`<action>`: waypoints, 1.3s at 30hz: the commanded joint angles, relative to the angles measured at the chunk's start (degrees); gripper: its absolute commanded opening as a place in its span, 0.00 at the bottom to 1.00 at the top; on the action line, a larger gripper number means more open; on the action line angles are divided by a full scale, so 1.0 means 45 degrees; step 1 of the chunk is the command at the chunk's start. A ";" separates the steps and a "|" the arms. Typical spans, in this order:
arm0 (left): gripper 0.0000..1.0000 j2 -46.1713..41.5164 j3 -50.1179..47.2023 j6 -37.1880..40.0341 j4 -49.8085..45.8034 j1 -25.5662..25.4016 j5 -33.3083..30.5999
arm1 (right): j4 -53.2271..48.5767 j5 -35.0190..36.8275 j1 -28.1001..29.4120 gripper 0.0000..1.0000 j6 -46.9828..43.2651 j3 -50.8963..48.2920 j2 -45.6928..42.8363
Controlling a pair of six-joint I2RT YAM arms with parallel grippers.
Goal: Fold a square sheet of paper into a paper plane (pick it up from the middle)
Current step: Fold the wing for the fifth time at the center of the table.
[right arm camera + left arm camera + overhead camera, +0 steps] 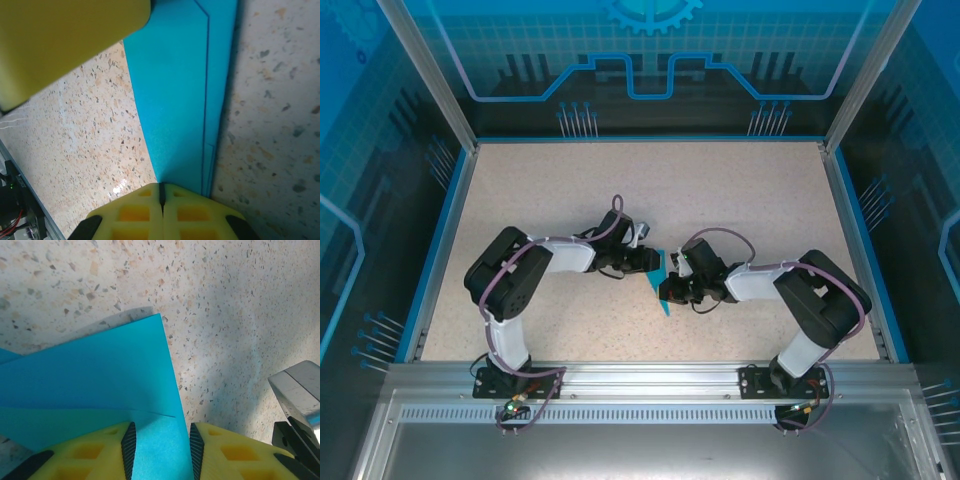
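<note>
Ideally, the right gripper [161, 200], pinching the square sheet of paper [180, 100] at six o'clock, needed to hold firm while the left gripper [161, 452], fingers spread, creased it

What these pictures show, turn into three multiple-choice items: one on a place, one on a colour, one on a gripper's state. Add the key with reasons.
1. Where on the table is the blue paper?
A. far left corner
B. on the near metal rail
C. middle, between the left arm and the right arm

2. What colour are the fingers in the wrist views?
A. red
B. yellow
C. white

3. How is the right gripper?
A. shut on the blue paper
B. wide open over bare table
C. shut on a pen

Key: C, the top view shows it mid-table between the arms; B, both wrist views show yellow fingers; A, its fingers meet with the paper running out from between them.
</note>
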 commanded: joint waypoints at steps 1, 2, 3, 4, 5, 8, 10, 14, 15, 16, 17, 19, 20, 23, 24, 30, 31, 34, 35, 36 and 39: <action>0.38 0.0444 0.0426 0.0720 -0.0387 0.0507 -0.0545 | -0.2610 0.0533 -0.0076 0.05 -0.0318 -0.0618 0.0298; 0.38 0.0492 0.0509 0.0796 -0.0444 0.0585 -0.0517 | -0.2606 0.0515 -0.0095 0.05 -0.0372 -0.0620 0.0317; 0.38 0.0535 0.0582 0.0849 -0.0475 0.0643 -0.0479 | -0.2634 0.0485 -0.0096 0.05 -0.0415 -0.0616 0.0323; 0.38 0.0577 0.0626 0.0880 -0.0471 0.0697 -0.0443 | -0.2654 0.0464 -0.0106 0.05 -0.0458 -0.0611 0.0322; 0.39 0.0630 0.0665 0.0921 -0.0450 0.0765 -0.0401 | -0.2655 0.0463 -0.0095 0.05 -0.0477 -0.0616 0.0323; 0.39 0.0805 0.0760 0.0892 -0.0324 0.1012 -0.0151 | -0.2721 0.0411 -0.0117 0.05 -0.0588 -0.0582 0.0362; 0.39 0.0866 0.0817 0.0914 -0.0253 0.1136 0.0015 | -0.2737 0.0388 -0.0134 0.05 -0.0618 -0.0577 0.0382; 0.40 0.0934 0.0958 0.0966 -0.0238 0.1395 0.0104 | -0.2665 0.0301 -0.0168 0.05 -0.0675 -0.0596 0.0477; 0.40 0.0972 0.0983 0.0987 -0.0181 0.1463 0.0213 | -0.2633 0.0277 -0.0196 0.05 -0.0681 -0.0597 0.0503; 0.40 0.1002 0.1012 0.0993 -0.0132 0.1540 0.0287 | -0.2610 0.0263 -0.0201 0.05 -0.0694 -0.0597 0.0535; 0.40 0.1059 0.1074 0.1024 -0.0169 0.1612 0.0329 | -0.2605 0.0236 -0.0210 0.05 -0.0713 -0.0577 0.0561; 0.40 0.1193 0.1214 0.1121 -0.0266 0.1737 0.0388 | -0.2605 0.0179 -0.0231 0.05 -0.0740 -0.0554 0.0591; 0.40 0.1273 0.1289 0.1154 -0.0310 0.1820 0.0437 | -0.2605 0.0159 -0.0251 0.05 -0.0749 -0.0538 0.0606; 0.40 0.1399 0.1393 0.1210 -0.0368 0.1972 0.0622 | -0.2649 0.0139 -0.0271 0.05 -0.0816 -0.0478 0.0636; 0.40 0.1394 0.1393 0.1235 -0.0367 0.2014 0.0617 | -0.2663 0.0147 -0.0290 0.05 -0.0815 -0.0460 0.0633; 0.41 0.1139 0.1555 0.1254 -0.0558 0.2227 0.0711 | -0.2648 0.0019 -0.0310 0.05 -0.0904 -0.0264 0.0761; 0.41 0.1027 0.1618 0.1259 -0.0645 0.2261 0.0724 | -0.2650 0.0001 -0.0304 0.06 -0.0928 -0.0231 0.0784; 0.42 0.0518 0.1883 0.1376 -0.1079 0.2310 0.0723 | -0.2645 -0.0060 -0.0316 0.06 -0.0952 -0.0130 0.0888; 0.42 0.0331 0.1993 0.1439 -0.1299 0.2310 0.0669 | -0.2639 -0.0077 -0.0329 0.06 -0.0951 -0.0087 0.0905; 0.43 0.0169 0.2135 0.1507 -0.1515 0.2320 0.0656 | -0.2615 -0.0090 -0.0334 0.06 -0.0951 -0.0069 0.0922; 0.44 -0.0436 0.2177 0.1448 -0.1771 0.2310 0.0778 | -0.2624 -0.0084 -0.0330 0.06 -0.0971 0.0036 0.0936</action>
